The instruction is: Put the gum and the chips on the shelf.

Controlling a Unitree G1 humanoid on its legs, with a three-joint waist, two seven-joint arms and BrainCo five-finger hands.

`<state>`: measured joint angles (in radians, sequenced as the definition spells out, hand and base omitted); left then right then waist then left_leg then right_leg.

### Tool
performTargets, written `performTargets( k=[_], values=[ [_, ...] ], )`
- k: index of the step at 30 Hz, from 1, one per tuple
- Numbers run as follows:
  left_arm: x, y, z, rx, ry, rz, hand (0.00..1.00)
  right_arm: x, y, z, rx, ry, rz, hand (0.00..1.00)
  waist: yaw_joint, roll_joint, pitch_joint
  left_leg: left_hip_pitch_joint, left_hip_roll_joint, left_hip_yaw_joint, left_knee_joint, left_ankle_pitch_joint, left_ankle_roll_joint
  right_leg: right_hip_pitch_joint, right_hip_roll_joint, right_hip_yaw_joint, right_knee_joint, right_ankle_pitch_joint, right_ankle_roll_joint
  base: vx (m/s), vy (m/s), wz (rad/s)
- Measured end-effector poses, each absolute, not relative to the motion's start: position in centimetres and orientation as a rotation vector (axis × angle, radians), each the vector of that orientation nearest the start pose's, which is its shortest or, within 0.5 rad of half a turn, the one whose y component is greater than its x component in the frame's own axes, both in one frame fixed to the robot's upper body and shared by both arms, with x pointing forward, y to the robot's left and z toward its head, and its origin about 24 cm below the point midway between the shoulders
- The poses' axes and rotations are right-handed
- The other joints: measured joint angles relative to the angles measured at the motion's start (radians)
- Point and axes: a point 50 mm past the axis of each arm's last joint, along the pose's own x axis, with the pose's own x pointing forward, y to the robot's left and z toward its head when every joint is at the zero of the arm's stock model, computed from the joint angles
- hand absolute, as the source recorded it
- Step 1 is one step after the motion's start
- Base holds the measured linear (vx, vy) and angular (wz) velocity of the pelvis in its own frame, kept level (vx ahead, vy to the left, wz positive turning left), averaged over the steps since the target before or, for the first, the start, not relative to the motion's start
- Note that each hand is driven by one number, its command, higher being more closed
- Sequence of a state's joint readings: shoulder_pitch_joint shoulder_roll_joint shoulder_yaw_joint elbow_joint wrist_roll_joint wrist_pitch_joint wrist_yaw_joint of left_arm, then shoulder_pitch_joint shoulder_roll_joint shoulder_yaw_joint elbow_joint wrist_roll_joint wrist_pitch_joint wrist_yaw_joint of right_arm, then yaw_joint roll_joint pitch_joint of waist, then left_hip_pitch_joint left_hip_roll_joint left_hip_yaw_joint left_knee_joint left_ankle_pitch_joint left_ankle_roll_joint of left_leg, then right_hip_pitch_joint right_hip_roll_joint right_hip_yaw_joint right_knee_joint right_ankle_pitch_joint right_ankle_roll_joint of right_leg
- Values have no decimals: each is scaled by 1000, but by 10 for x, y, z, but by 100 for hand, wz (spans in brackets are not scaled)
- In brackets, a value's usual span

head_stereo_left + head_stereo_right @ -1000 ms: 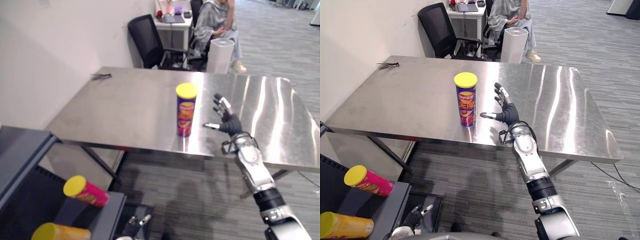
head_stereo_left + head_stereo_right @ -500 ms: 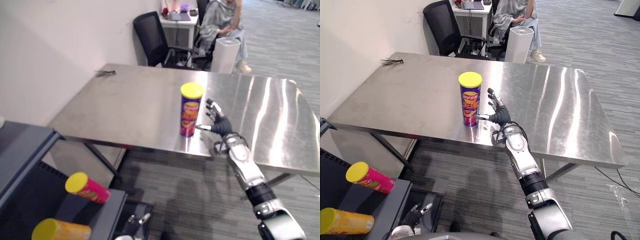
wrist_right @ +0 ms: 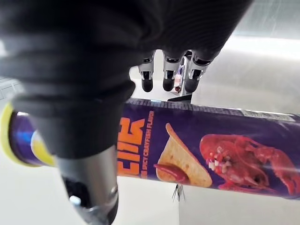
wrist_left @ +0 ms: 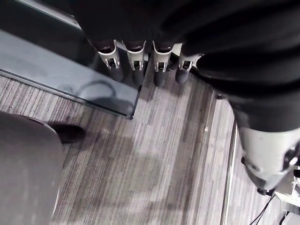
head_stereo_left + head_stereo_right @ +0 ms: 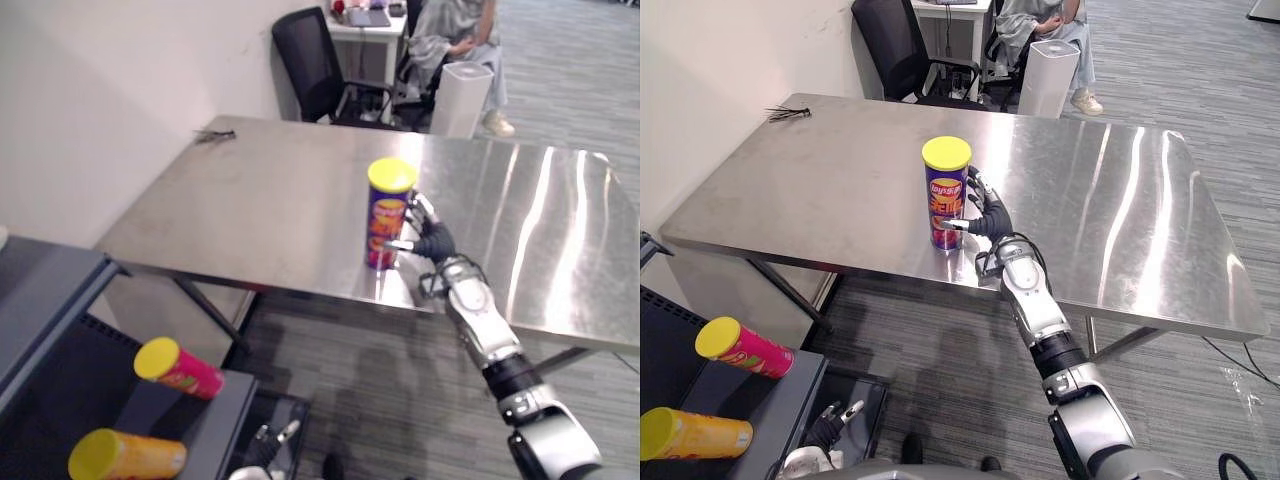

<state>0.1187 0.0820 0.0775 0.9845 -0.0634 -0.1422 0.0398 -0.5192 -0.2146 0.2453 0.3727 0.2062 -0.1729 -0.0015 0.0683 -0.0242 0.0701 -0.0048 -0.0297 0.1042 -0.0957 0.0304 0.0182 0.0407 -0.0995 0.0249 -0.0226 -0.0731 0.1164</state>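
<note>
Bracketing the upright chips can between thumb and straight fingers, the unclosed right hand is set to grasp it.

light: bright, even — from overhead | glare: pale streaks on the steel table | shadows: soft, beneath it

Three were counted.
Purple chip can stood by the fingers; pink can and orange can lay well apart.

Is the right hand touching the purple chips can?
Cannot tell. In the right wrist view the purple chips can sits between thumb and straight fingers of the right hand, but no contact or gap shows plainly.
</note>
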Motion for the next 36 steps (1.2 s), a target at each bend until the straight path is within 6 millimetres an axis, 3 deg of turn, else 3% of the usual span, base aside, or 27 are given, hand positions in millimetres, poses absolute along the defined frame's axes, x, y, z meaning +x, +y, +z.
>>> performTargets(
  k=[7,8,21,36],
  values=[
    [106,198,-151,3,939,213,0,338,-98,114,-69,-264,314,0,13,0,2,0,1,1,0,0,-1,0,0,0,-1,0,0,0,0,0],
    [106,197,-151,3,938,213,0,338,-97,114,-70,-260,317,100,17,0,2,0,1,2,0,0,-1,1,0,0,-1,0,0,0,0,0],
    [110,198,-149,3,922,214,0,341,-84,111,-63,-232,349,100,21,-1,15,0,5,9,0,-2,-4,1,-2,2,-2,0,0,0,0,0],
    [109,198,-149,5,933,226,0,342,-86,112,-47,-229,321,100,20,-1,15,0,4,8,0,-2,-4,3,-3,1,-2,0,0,0,0,0]
  ],
)
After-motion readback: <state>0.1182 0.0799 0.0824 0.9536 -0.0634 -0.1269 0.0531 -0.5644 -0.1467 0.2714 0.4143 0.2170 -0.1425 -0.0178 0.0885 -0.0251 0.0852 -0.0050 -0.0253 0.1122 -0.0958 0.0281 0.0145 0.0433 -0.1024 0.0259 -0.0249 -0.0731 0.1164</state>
